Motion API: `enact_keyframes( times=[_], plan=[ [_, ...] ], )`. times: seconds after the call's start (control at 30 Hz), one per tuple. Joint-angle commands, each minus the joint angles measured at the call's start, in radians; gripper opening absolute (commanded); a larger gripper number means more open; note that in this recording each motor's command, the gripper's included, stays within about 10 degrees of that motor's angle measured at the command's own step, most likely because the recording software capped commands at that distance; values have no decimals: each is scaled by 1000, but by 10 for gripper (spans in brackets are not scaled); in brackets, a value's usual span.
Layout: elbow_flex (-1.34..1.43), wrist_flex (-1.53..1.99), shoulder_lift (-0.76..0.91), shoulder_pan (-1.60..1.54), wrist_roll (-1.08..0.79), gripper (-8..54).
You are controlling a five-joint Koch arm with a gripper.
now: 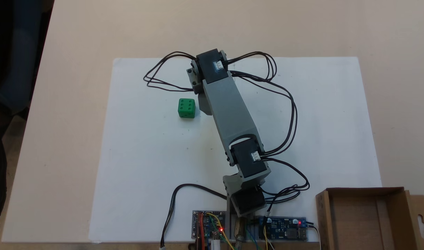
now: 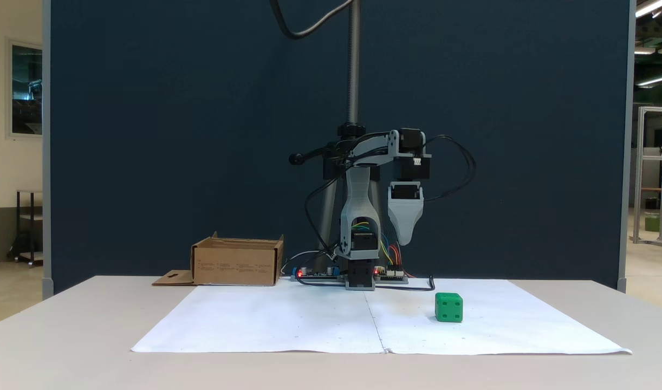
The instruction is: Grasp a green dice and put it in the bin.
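The green dice [image 1: 186, 108] [image 2: 449, 307] is a small bright cube with dark pips, resting on the white paper. In a fixed view from above, my gripper [image 1: 205, 107] hangs mostly under the grey forearm, just right of the dice and apart from it. From the front, the gripper [image 2: 406, 241] points down at a slant, well above the table and left of the dice. It shows a single tapered tip, and nothing is seen held in it. The bin [image 1: 361, 190] [image 2: 236, 262], a shallow brown cardboard box, stands beside the arm's base.
A white paper sheet [image 1: 146, 180] covers the middle of the beige table. Circuit boards [image 1: 208, 225] with lit red LEDs and loose black cables [image 1: 288, 114] sit around the arm's base. A dark blue partition [image 2: 174, 135] and a stand pole [image 2: 354, 65] rise behind the arm.
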Motion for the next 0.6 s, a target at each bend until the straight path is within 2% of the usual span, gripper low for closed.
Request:
enact_keyframes(
  times=[0.0,0.23,0.57],
  plan=[
    [-69,87,11,-15,126,445],
    [-69,75,-17,-69,184,443],
    [-67,3,-141,-166,187,443]
  ],
)
